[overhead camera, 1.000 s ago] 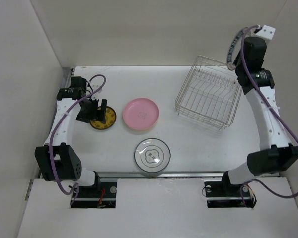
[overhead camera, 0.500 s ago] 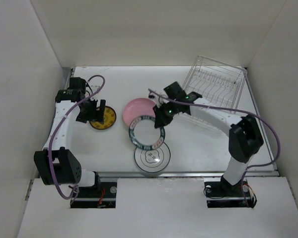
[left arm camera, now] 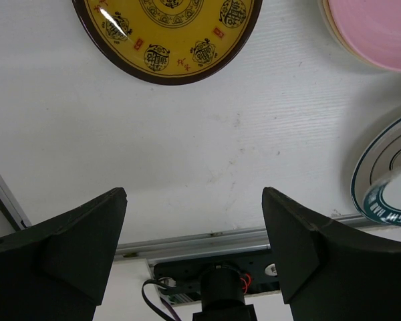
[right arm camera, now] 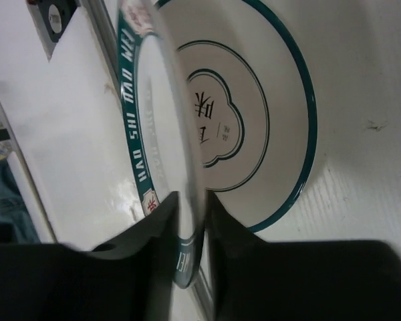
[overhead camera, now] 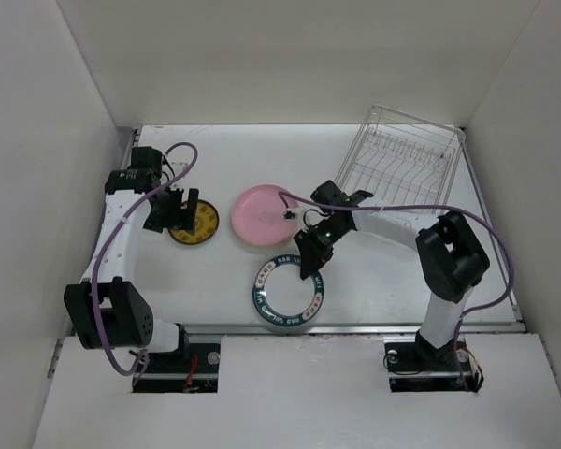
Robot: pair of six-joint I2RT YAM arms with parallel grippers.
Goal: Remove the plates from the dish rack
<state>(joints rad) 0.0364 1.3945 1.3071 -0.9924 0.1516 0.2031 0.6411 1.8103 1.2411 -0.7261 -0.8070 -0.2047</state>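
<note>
My right gripper (overhead camera: pixel 309 260) is shut on the rim of the white plate with the teal lettered rim (overhead camera: pixel 289 295). It holds that plate low over the white dark-rimmed plate, which is almost hidden in the top view. In the right wrist view the gripper (right arm camera: pixel 190 227) pinches the lettered plate (right arm camera: pixel 144 134) on edge, just above the dark-rimmed plate (right arm camera: pixel 267 100). My left gripper (overhead camera: pixel 178 220) is open and empty beside the yellow-and-black plate (overhead camera: pixel 194 223). The pink plate (overhead camera: pixel 265 214) lies at mid-table. The wire dish rack (overhead camera: pixel 402 168) at the back right shows no plates.
In the left wrist view the open gripper (left arm camera: pixel 194 234) hangs over bare table, with the yellow-and-black plate (left arm camera: pixel 170 33) and pink plate (left arm camera: pixel 381 33) beyond it. The table's metal front edge (overhead camera: pixel 355 327) runs just in front of the stacked plates. White walls close in both sides.
My right arm came down from the rack with the teal lettered plate and carried it toward the front, from over the pink plate's edge to over the dark-rimmed plate. The left arm has not moved.
</note>
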